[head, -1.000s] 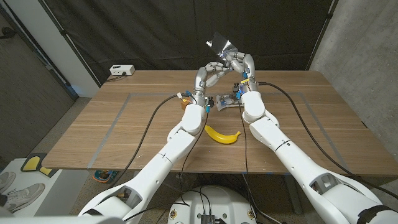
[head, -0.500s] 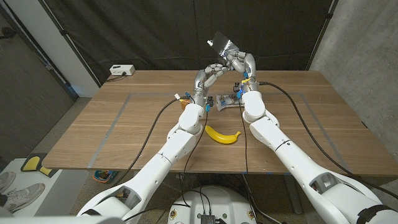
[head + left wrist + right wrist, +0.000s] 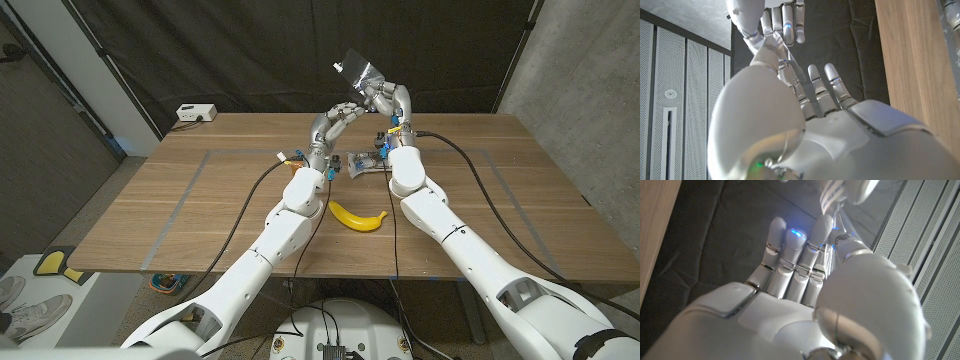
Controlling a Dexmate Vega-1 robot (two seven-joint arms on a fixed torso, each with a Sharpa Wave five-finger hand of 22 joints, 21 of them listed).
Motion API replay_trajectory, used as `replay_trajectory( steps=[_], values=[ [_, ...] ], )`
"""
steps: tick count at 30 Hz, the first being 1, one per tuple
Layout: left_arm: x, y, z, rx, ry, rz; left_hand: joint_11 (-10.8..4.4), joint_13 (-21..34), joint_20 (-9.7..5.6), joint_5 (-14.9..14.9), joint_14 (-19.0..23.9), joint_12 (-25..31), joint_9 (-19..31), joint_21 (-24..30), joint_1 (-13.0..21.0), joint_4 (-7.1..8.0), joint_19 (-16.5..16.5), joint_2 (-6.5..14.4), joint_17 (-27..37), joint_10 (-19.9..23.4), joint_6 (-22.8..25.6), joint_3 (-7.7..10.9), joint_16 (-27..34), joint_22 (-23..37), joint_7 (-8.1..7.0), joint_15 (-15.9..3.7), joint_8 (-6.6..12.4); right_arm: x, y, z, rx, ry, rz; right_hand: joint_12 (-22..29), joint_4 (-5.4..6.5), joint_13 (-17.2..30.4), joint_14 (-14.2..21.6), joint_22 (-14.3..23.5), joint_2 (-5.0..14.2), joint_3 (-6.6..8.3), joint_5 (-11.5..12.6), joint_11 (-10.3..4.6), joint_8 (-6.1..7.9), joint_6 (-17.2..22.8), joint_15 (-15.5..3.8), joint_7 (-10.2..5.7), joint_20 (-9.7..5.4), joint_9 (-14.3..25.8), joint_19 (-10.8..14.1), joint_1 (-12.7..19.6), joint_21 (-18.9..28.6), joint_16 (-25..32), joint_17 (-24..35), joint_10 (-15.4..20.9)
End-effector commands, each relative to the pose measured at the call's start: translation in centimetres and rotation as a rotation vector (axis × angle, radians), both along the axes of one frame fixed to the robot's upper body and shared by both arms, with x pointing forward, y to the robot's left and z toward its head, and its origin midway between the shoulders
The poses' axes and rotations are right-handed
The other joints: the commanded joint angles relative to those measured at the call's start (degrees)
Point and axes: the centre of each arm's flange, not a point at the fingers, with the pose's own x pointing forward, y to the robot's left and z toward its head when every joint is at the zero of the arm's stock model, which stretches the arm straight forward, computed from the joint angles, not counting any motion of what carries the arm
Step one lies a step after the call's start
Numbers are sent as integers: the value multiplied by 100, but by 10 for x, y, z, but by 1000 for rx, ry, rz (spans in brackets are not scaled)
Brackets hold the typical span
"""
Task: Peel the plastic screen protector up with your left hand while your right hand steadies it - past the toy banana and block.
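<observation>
- Up top, right hand (image 3: 388, 100) pinches the plastic screen protector (image 3: 358, 72), holding it raised above the table's far edge against the dark curtain (image 3: 250, 50); fingers close together around its lower corner.
- Left hand (image 3: 335, 122) raised just beside it, fingers extended and reaching toward the right hand; fingertips near the sheet's lower edge, contact can't be told.
- Left wrist view: own fingers (image 3: 832, 85) straight, slightly apart, nothing in them.
- Right wrist view: fingers (image 3: 800, 255) pressed side by side; blue light on one.
- Toy banana (image 3: 357, 217) lies on the wooden table (image 3: 180, 190) between the forearms, near side.
- Clear packaging (image 3: 362, 164) lies on the table under the right wrist.
- White box (image 3: 195, 113) at the table's far left corner.
- No readable writing anywhere.
</observation>
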Motion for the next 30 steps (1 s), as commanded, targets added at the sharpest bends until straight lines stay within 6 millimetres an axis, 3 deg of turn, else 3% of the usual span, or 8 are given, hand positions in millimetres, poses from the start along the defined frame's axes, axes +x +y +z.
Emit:
replay_trajectory(
  steps=[1,2,4,6,9,11,18,30],
  values=[
    [-9,11,-6,18,-24,-36,27,-552,229,198,-637,-812,27,-80,-562,192,-331,-381,-449,-844,-2872,-374,-204,9,-909,-281,-199,-9,6,-2,4,-13,-13,-10,-55,38,153,30,33,91,36,-11,33,295,-245,204,-846,274,39,67,13,60,8,37],
    [-10,12,-7,21,-24,-39,36,-604,245,230,-725,-916,34,-106,-598,203,-354,-407,-507,-1003,-3122,-412,-214,-3,-936,-216,-176,-10,7,-2,1,-15,-14,-15,-49,25,152,32,38,90,36,-5,29,297,-245,202,-847,271,37,61,14,61,8,49],
    [-12,14,-8,34,-33,-45,110,-817,331,357,-1127,-1294,47,-237,-728,261,-526,-438,-766,-1495,-4392,-554,-218,-17,-939,-22,-186,-11,8,-2,1,-16,-17,-26,-57,14,148,32,25,90,36,-5,24,293,-245,206,-848,274,44,65,13,66,9,46],
    [-14,17,-10,44,-43,-53,273,-954,372,428,-1393,-1557,36,-414,-858,320,-728,-484,-971,-1875,-5370,-700,-197,-36,-781,133,-205,-13,9,-2,1,-19,-23,-20,-52,28,147,34,37,93,37,1,22,298,-245,208,-843,272,36,66,12,68,8,42],
    [-16,23,-11,61,-54,-70,935,-1137,590,531,-2110,-2148,5,-770,-1245,521,-1161,-588,-1298,-2837,-7027,-1068,-178,-12,-376,517,-194,-14,11,-3,2,-21,-30,-36,-50,8,140,38,35,90,37,-11,14,300,-245,211,-847,270,32,61,13,73,8,45],
    [-18,28,-12,63,-64,-76,1186,-1203,677,588,-2482,-2459,-7,-978,-1470,633,-1447,-689,-1453,-3284,-7760,-1308,-157,-5,-160,677,-183,-16,13,-4,6,-20,-36,-20,-48,43,136,40,37,90,37,-3,13,295,-244,202,-843,279,24,59,12,75,8,36],
    [-23,51,-11,83,-92,-76,1500,-1293,733,675,-2944,-2809,-16,-1243,-1765,798,-1798,-743,-1637,-3849,-8352,-1597,-173,-2,-113,887,-148,-22,21,-3,12,-38,-73,-19,-50,57,124,45,40,93,37,-1,2,294,-244,204,-840,280,0,62,9,80,6,35],
    [-29,97,-16,90,-109,-57,1532,-1327,734,708,-3099,-2869,-19,-1355,-1933,897,-1956,-736,-1710,-3919,-8385,-1723,-167,4,-147,905,-90,-40,38,-3,45,-76,-162,-40,-46,50,93,48,42,100,35,-1,-15,292,-244,193,-834,286,-16,58,6,81,4,22]
  ],
)
